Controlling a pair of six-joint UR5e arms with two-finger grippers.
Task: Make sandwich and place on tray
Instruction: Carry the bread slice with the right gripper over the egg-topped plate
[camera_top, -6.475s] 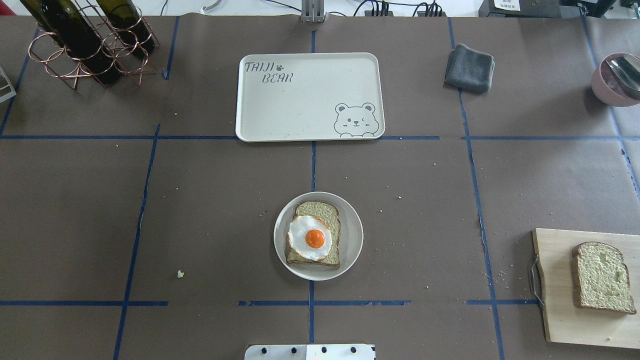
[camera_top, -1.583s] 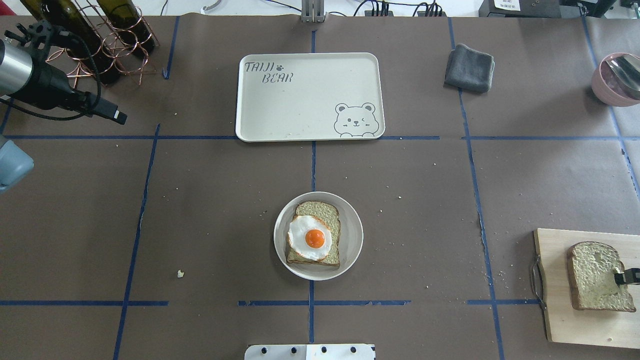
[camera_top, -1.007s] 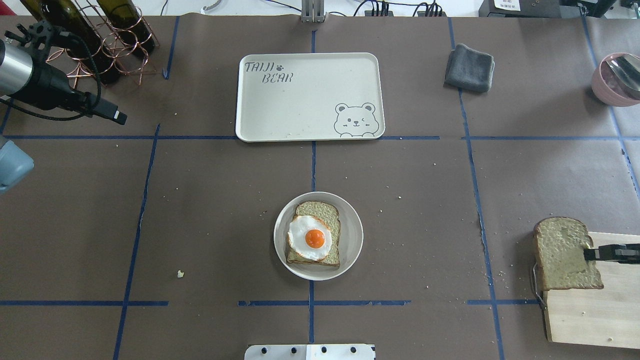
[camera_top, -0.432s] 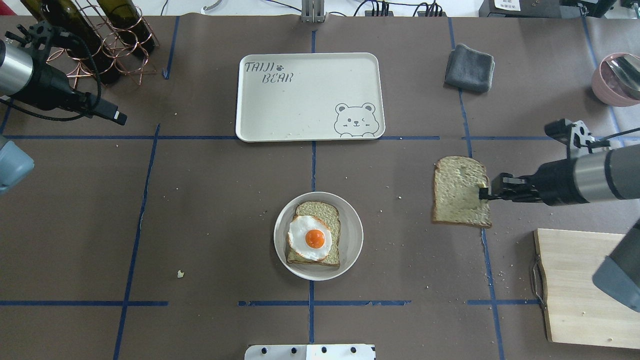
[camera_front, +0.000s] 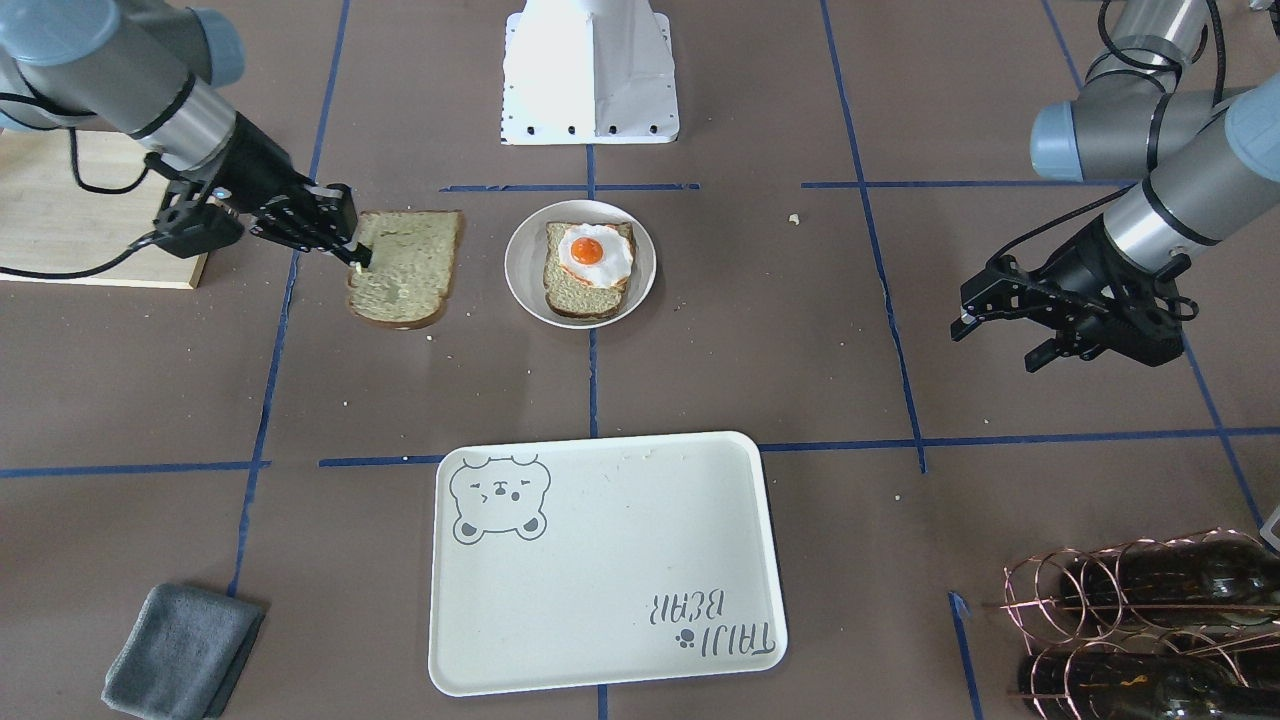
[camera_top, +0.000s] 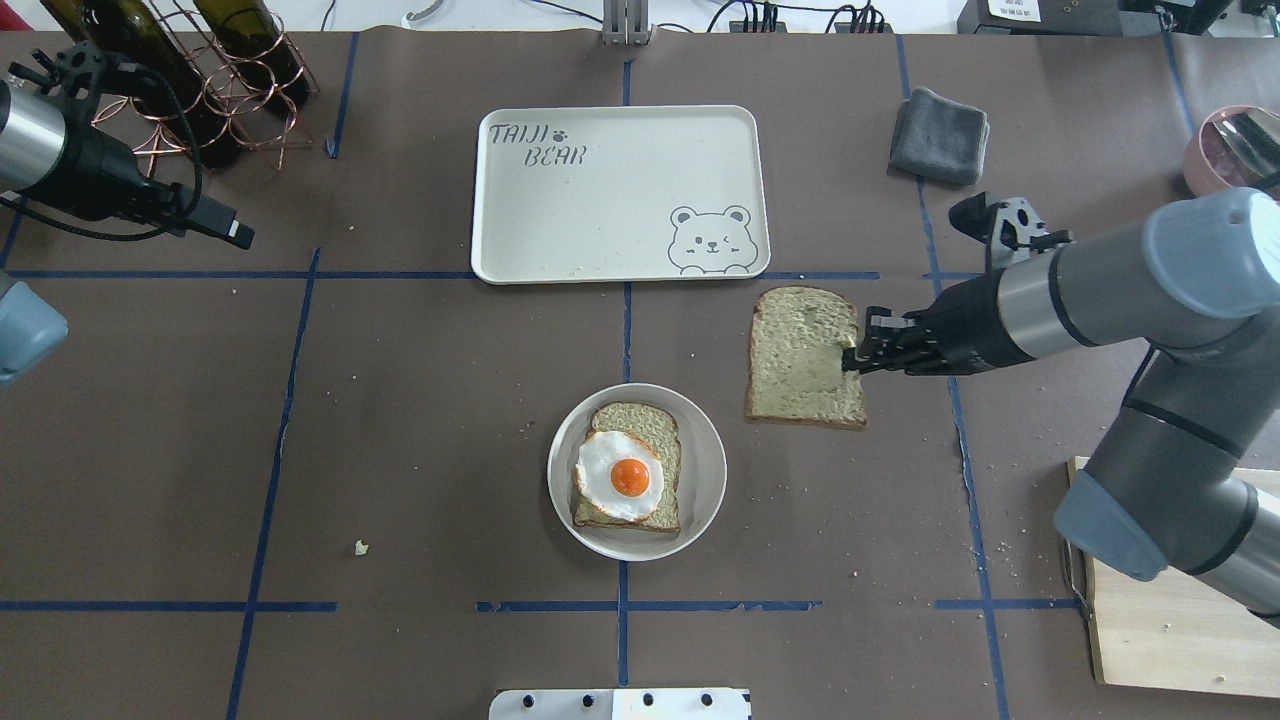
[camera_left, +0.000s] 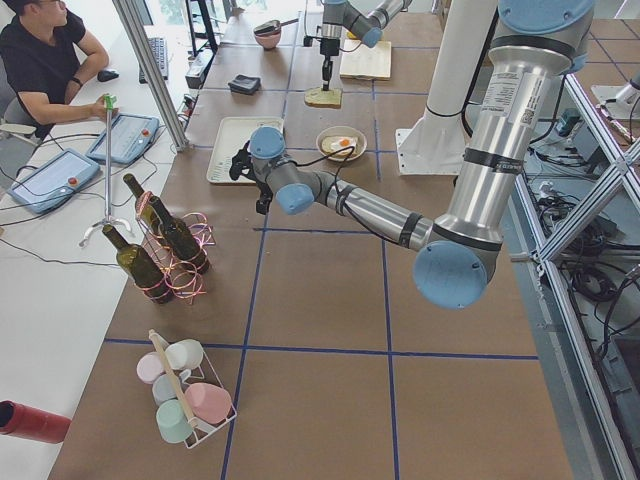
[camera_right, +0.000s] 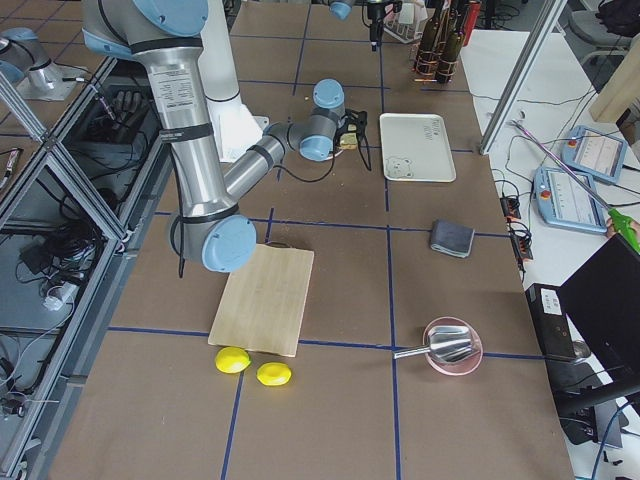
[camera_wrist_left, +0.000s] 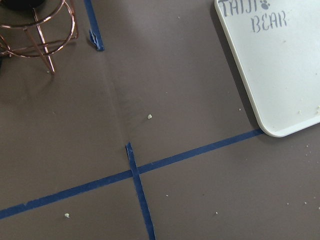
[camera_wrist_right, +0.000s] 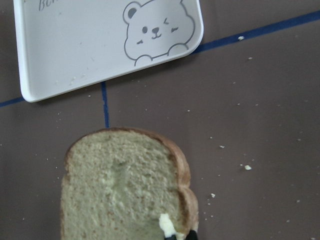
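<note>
The overhead view gave the whole layout, while the right wrist view showed the pinch up close: a fingertip (camera_wrist_right: 167, 227) bit the crust edge of the loose slice of bread (camera_wrist_right: 125, 187), with the bear corner of the tray (camera_wrist_right: 100, 45) beyond it. The right gripper (camera_top: 850, 358) was clamped on that edge, and the slice lay flat in its hold between the tray and the round plate (camera_top: 702, 440), overlapping neither; it rode well above the table. On the plate sat the lower slice (camera_top: 640, 420) with the fried egg (camera_top: 620, 476) on top, uncovered. The front-facing view showed the other arm too: the left gripper (camera_front: 992, 350) had its jaws apart and held nothing, well off to the robot's left near the copper rack of wine bottles (camera_top: 190, 90). Its wrist camera saw only brown table, blue tape, a tray corner and part of the rack. A grey cloth (camera_top: 940, 135) lay beside the tray, a wooden cutting board (camera_top: 1150, 640) at the table's near right corner under the right arm. Only the right side view showed two lemons (camera_right: 252, 367) by the board; the scoop lay in the pink bowl (camera_right: 452, 347). Nothing lay between the held slice and the plate.
</note>
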